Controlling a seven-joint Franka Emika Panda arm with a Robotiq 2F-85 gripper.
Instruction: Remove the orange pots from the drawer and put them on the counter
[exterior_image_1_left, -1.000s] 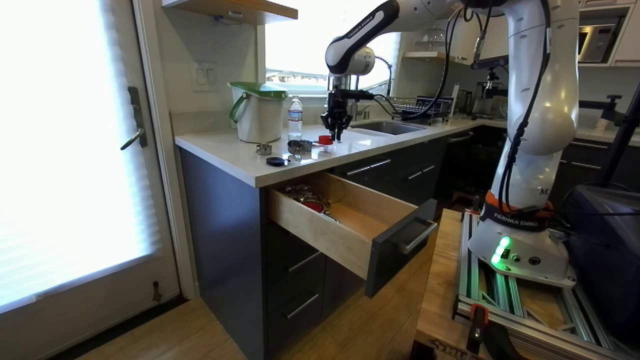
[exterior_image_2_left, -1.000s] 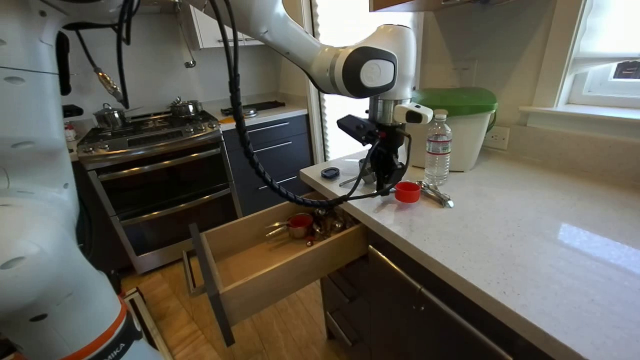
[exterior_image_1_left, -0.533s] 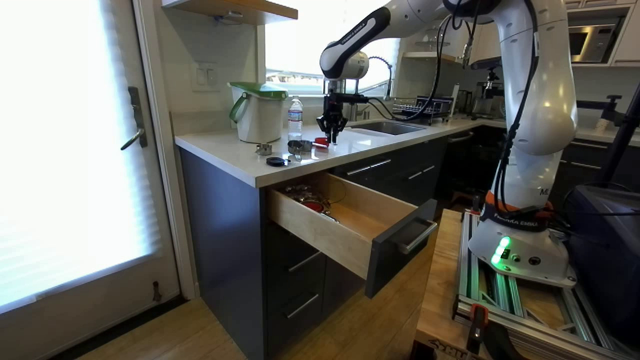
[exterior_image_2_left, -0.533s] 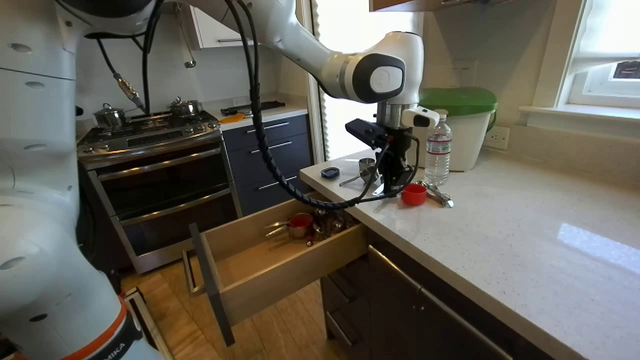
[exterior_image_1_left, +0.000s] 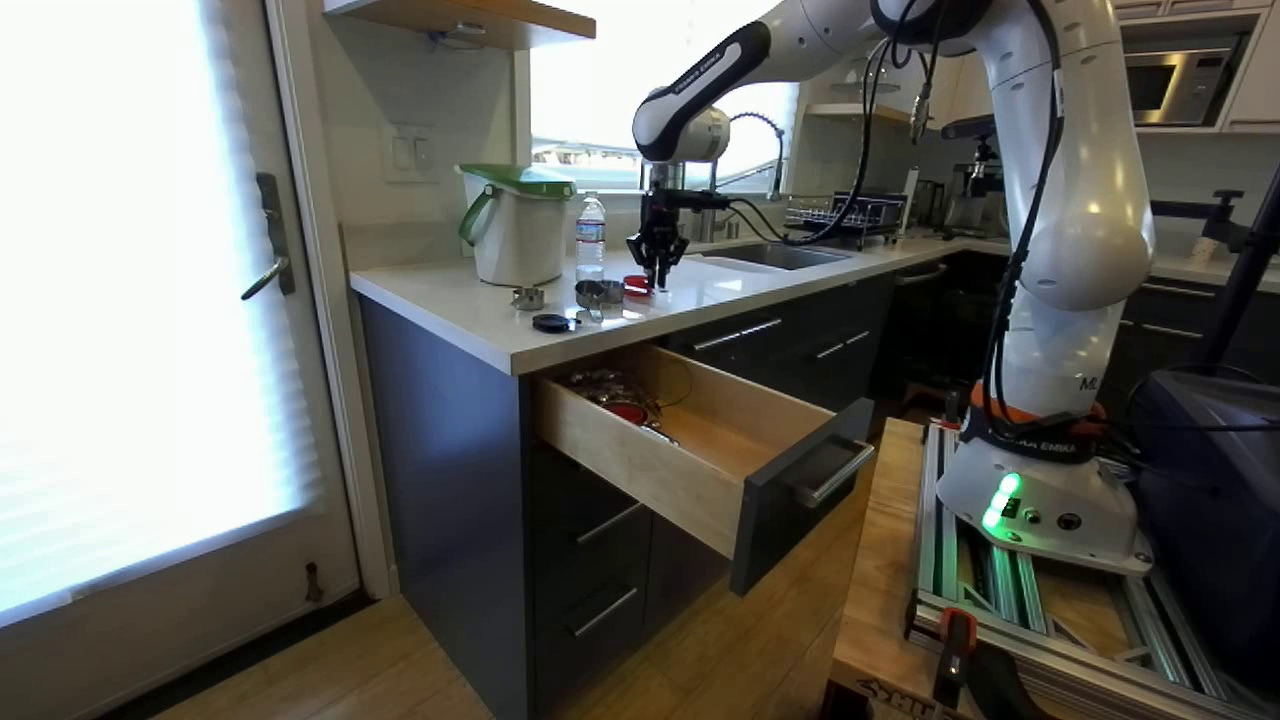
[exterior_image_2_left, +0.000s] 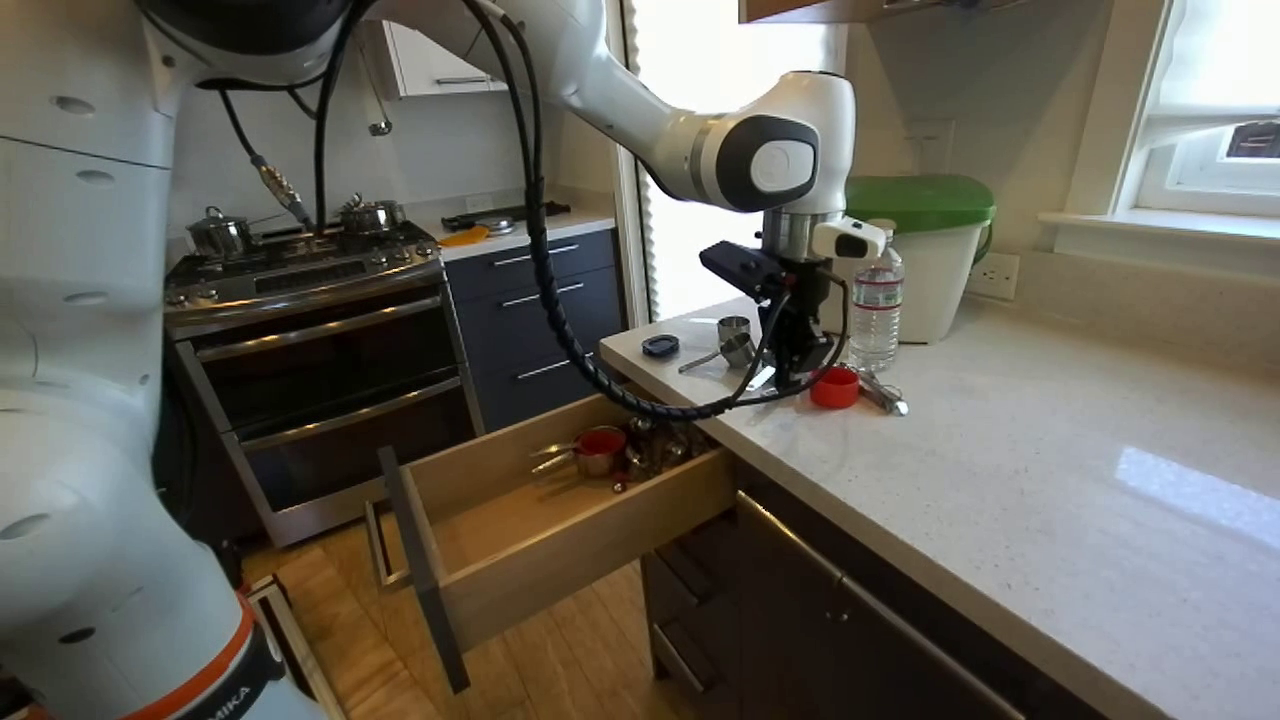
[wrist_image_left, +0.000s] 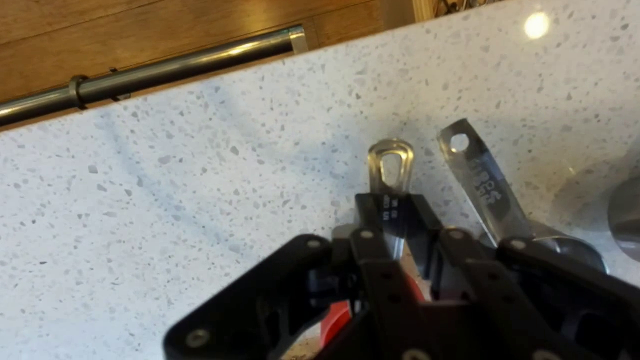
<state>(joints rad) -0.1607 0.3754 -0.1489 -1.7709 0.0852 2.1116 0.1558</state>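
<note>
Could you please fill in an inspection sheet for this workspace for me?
Surface: counter pale and speckled, with light reflections.
Job's things: red cup on or just above the counter, contact unclear; red-lined cup among metal items in the open drawer.
Clutter: metal cups, small black item, metal utensil, upright clear bottle and green-lidded bin, all on the counter.
Gripper: points down, pinching the red cup's handle.
Cables: black cable hangs in a loop from the arm; contact with anything cannot be told.
Surroundings: stove bearing steel pots, and a door; people: nothing seen.
</note>
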